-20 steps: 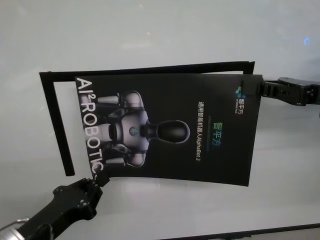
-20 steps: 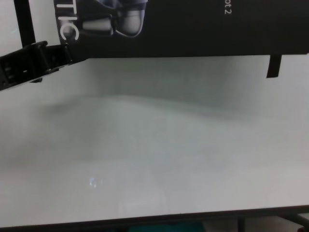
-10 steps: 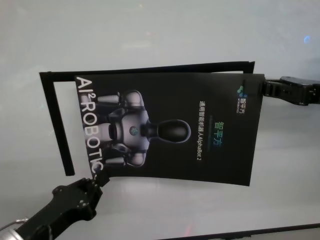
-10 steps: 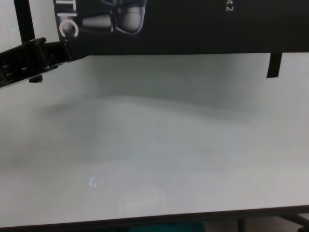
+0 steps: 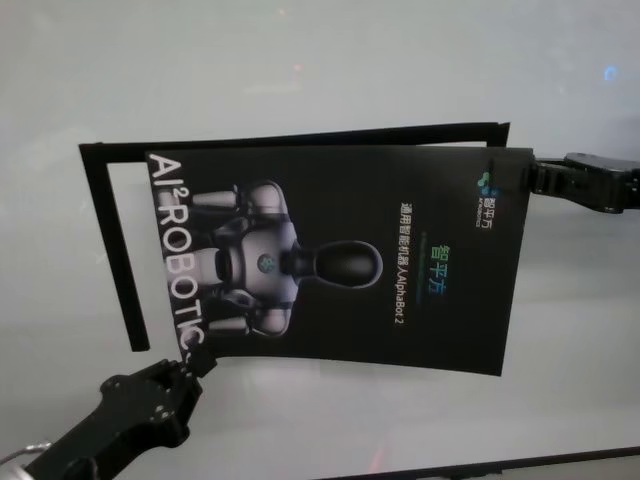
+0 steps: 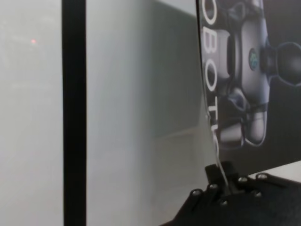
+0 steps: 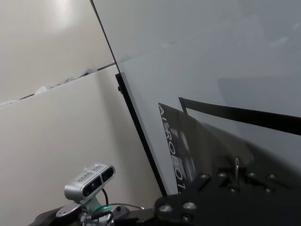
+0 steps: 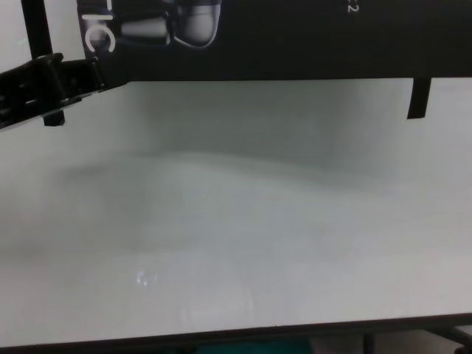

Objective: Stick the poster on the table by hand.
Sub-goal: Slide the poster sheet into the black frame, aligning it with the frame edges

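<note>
One glossy black poster (image 5: 340, 260) sits mid-frame in the head view, over the wide, smooth white table (image 5: 300, 60). It is a thin rectangular sheet with white lettering down its left edge and a grey-white robot figure printed in the middle. Its lower edge bows in a shallow curve and throws a soft shadow on the tabletop. A narrow black strip (image 5: 110, 240) runs in an L behind its top and left sides, lying flat on the table.

Two matte black, blocky grippers hold the sheet. The left gripper (image 5: 200, 362), at the lower left of the head view, has its fingers clamped on the poster's lower-left corner; the left wrist view shows the thin edge pinched between them. The right gripper (image 5: 532, 178), at the right edge, is closed on the poster's upper-right corner.

Compared with a second ago, the poster's lower edge sits slightly higher in the chest view, and the left gripper has risen with it.
</note>
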